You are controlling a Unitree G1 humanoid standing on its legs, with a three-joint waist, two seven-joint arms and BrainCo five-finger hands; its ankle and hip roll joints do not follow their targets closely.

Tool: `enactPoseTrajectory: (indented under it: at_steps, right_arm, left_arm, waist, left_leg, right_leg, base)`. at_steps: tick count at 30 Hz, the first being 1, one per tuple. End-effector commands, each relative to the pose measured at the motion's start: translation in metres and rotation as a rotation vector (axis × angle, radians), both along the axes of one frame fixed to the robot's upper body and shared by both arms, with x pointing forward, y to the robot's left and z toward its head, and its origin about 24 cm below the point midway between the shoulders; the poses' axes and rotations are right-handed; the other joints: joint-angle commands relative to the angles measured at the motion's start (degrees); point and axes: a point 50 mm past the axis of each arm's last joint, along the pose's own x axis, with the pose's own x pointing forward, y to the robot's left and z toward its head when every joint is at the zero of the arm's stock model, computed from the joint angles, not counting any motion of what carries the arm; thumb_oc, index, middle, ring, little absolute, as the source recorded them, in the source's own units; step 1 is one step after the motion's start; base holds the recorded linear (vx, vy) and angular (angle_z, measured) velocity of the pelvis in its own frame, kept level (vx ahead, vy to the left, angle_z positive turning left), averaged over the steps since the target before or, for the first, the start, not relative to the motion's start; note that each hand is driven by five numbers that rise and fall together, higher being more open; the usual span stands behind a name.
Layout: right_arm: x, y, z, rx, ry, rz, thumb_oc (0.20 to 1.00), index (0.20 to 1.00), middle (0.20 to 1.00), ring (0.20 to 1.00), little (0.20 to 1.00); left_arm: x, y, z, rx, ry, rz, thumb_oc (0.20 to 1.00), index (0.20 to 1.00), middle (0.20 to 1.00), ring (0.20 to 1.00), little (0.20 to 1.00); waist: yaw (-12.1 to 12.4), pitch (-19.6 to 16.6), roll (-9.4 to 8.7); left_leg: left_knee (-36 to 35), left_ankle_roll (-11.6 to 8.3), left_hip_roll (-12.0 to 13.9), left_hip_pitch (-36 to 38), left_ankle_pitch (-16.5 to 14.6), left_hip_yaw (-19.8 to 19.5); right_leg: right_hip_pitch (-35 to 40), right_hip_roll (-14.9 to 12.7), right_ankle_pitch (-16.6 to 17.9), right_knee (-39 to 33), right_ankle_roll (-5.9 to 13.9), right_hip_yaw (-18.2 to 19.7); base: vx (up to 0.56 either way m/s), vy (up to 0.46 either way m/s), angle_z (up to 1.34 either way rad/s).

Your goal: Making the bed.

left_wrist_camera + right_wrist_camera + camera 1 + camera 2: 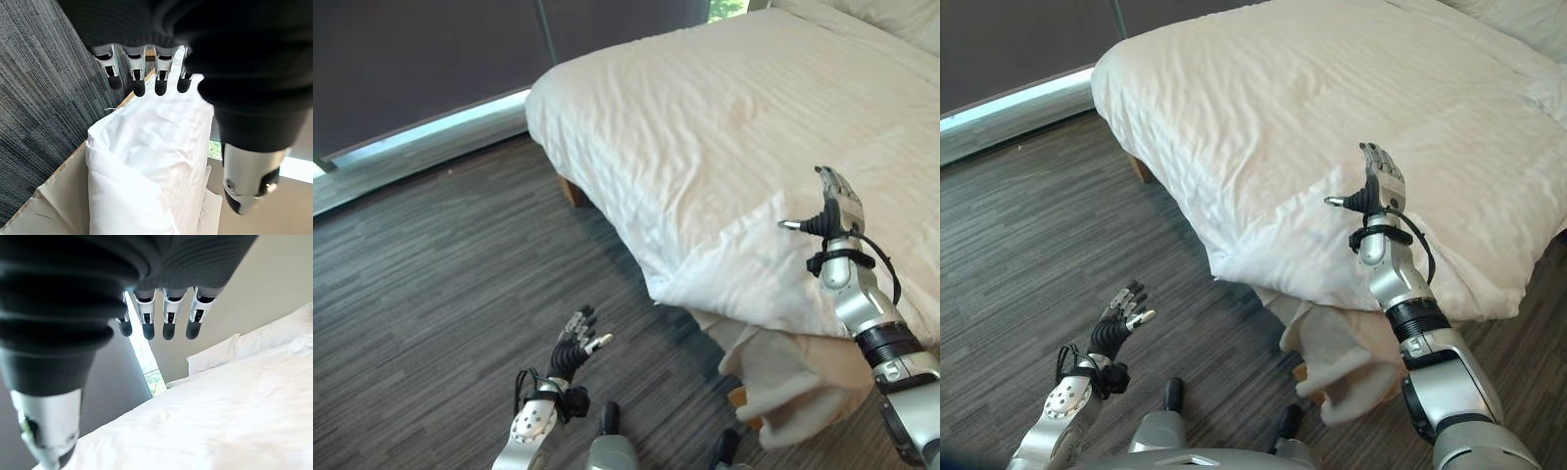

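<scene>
Duvet (724, 147) lies spread on the bed (566, 186), one corner hanging over a beige sheet (793, 377). I see my right hand (837, 201) above it, fingers straight, holding nothing. My left hand (578, 338) hangs over the floor (431, 294), open, empty.

Dark grey striped carpet (431, 294) covers the ground from about six o'clock round to ten o'clock in the head views. At ten to eleven o'clock a pale strip (431, 132) runs along the base of a dark wall or blind (431, 59), with a thin upright seam near twelve o'clock. At one o'clock a small patch of green foliage (728, 8) shows through a window gap.
</scene>
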Motion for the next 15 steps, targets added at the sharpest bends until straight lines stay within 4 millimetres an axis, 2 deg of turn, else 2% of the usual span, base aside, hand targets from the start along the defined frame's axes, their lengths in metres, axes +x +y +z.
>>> enactPoseTrajectory:
  at_steps: [1, 6, 7, 8, 14, 15]
  right_arm:
    - [0.024, 0.000, 0.037, -0.016, -0.046, -0.016, 1.000, 1.000, 1.000, 1.000, 1.000]
    - [0.029, -0.008, 0.023, -0.004, 0.052, -0.067, 1.000, 1.000, 1.000, 1.000, 1.000]
    - [0.027, -0.021, 0.002, 0.033, 0.162, -0.142, 1.000, 1.000, 1.000, 1.000, 1.000]
    - [0.025, -0.026, -0.003, 0.051, 0.191, -0.168, 1.000, 1.000, 1.000, 1.000, 1.000]
    - [0.016, -0.044, -0.021, 0.123, 0.277, -0.256, 1.000, 1.000, 1.000, 1.000, 1.000]
    - [0.013, -0.047, -0.024, 0.140, 0.288, -0.265, 0.416, 0.416, 0.416, 0.416, 0.416]
  left_arm:
    - [0.019, -0.001, 0.023, -0.030, -0.127, -0.027, 1.000, 1.000, 1.000, 1.000, 1.000]
    - [0.022, -0.003, 0.026, -0.039, -0.140, -0.041, 1.000, 1.000, 1.000, 1.000, 1.000]
    - [0.025, -0.006, 0.028, -0.050, -0.147, -0.062, 1.000, 1.000, 1.000, 1.000, 1.000]
    - [0.026, -0.007, 0.028, -0.054, -0.147, -0.065, 1.000, 1.000, 1.000, 1.000, 1.000]
    - [0.025, -0.013, 0.024, -0.078, -0.130, -0.077, 1.000, 1.000, 1.000, 1.000, 1.000]
    - [0.024, -0.014, 0.020, -0.077, -0.115, -0.080, 1.000, 1.000, 1.000, 1.000, 1.000]
  waist:
    - [3.17, -0.26, -1.51]
    - [3.78, 0.53, -0.44]
    - [4.46, 1.21, 0.83]
    - [4.73, 1.29, 1.16]
    - [5.62, 1.73, 2.88]
    - [5.70, 1.86, 3.16]
  left_leg:
    - [0.22, -0.84, -1.21, 0.57, -5.99, 1.57]
    - [0.22, -1.61, -0.80, -1.40, -4.91, 0.44]
    - [0.22, -2.31, -0.56, -3.63, -4.04, -0.47]
    - [0.22, -2.52, -0.41, -4.41, -3.68, -0.75]
    - [0.22, -3.03, 0.10, -6.79, -2.74, -1.57]
    - [0.22, -3.02, 0.22, -6.74, -2.64, -1.43]
  right_leg:
    - [2.79, -4.05, -3.28, 0.79, 1.34, -3.86]
    - [1.90, -3.35, -3.85, 0.79, 0.85, -4.51]
    - [0.96, -2.99, -4.47, 0.79, 0.69, -5.48]
    - [0.64, -2.92, -4.66, 0.79, 0.68, -5.95]
    - [-0.49, -2.65, -5.68, 0.79, 0.74, -6.83]
    - [-0.42, -2.64, -5.79, 0.79, 0.78, -6.69]
  base:
    - [0.08, -0.046, 0.12]
    - [0.02, -0.032, 0.17]
    - [0.00, -0.053, 0.13]
    - [0.01, -0.055, 0.23]
    - [-0.02, -0.010, 0.18]
    - [0.00, 0.000, 0.00]
